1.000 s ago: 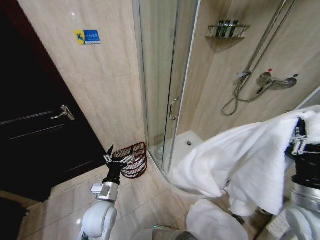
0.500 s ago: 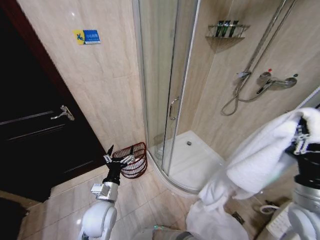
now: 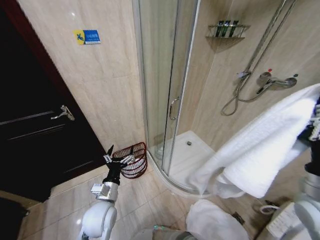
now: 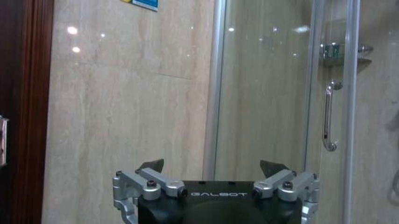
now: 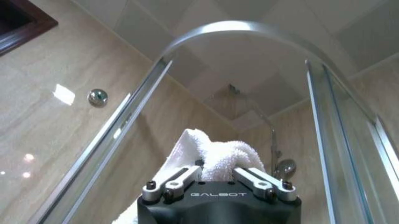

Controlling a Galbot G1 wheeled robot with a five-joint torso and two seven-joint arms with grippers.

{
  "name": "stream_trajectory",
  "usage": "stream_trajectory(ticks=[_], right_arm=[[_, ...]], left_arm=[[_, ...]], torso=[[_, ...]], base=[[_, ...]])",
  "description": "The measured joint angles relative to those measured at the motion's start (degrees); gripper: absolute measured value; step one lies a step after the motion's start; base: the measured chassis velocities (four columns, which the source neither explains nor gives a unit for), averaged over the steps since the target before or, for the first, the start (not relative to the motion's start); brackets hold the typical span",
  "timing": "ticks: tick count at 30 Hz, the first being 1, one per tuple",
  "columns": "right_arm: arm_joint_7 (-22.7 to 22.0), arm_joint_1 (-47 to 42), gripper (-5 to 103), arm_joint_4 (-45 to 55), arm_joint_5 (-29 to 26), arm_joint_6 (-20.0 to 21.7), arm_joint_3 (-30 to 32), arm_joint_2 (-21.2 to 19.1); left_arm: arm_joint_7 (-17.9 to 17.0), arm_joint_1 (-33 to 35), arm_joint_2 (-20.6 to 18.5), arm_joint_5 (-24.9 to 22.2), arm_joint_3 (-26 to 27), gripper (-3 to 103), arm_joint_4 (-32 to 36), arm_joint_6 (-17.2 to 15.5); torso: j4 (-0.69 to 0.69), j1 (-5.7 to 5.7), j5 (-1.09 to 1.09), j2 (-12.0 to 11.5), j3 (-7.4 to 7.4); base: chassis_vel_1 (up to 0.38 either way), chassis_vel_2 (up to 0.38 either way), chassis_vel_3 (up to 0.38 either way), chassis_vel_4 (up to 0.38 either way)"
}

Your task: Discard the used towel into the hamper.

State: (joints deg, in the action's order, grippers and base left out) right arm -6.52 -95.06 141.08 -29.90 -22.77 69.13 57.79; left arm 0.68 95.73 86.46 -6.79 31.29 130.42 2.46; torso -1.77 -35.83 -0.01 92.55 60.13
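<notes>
Right gripper: I see my right gripper (image 5: 218, 179) clamped on a fold of the white towel (image 3: 260, 150), the fingers (image 5: 171, 182) pinched in against the cloth on both sides.
Towel: it is held up at the right of the head view and hangs down and leftward as a long white sheet in front of the shower tray (image 3: 192, 160), clear of the floor.
Left gripper: my left gripper (image 3: 119, 159) is low at the near left, its fingers (image 4: 153, 165) spread apart with nothing between them.
Hamper: the red-brown wire hamper (image 3: 134, 160) stands on the tiled floor (image 3: 132, 195) against the beige wall, just left of the glass shower door (image 3: 165, 75); my left gripper sits just in front of it in the head view, and I cannot tell whether they touch.
Hamper and towel: well apart, hamper at left, towel at right.
Other cloth: a second white bundle (image 3: 215, 220) lies on the floor near my base, below the hanging towel.
Far left: a dark door (image 3: 35, 135) with a metal handle.
</notes>
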Motion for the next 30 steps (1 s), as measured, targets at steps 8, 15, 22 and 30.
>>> stream_trajectory(ticks=[8,15,22,30], right_arm=[[-3.5,0.5,5,2.4,-0.6,9.7,1.3,-1.0],[-6.1,-1.0,5,2.4,-1.5,13.3,-0.1,1.5],[-7.3,-1.4,5,2.3,-1.8,13.3,-0.4,2.3],[-7.5,-2.4,5,2.2,-1.7,12.5,0.2,2.6]], left_arm=[[0.0,0.0,0.0,0.0,0.0,100,0.0,0.0],[0.0,0.0,0.0,0.0,0.0,100,0.0,0.0],[0.0,0.0,0.0,0.0,0.0,100,0.0,0.0],[0.0,0.0,0.0,0.0,0.0,100,0.0,0.0]], torso=[[0.00,0.00,0.01,0.0,0.00],[0.00,0.00,0.01,0.0,0.00],[0.00,0.00,0.00,0.0,0.00],[0.00,0.00,0.00,0.0,0.00]], base=[[0.000,0.000,0.000,0.000],[0.000,0.000,0.000,0.000],[0.000,0.000,0.000,0.000],[0.000,0.000,0.000,0.000]])
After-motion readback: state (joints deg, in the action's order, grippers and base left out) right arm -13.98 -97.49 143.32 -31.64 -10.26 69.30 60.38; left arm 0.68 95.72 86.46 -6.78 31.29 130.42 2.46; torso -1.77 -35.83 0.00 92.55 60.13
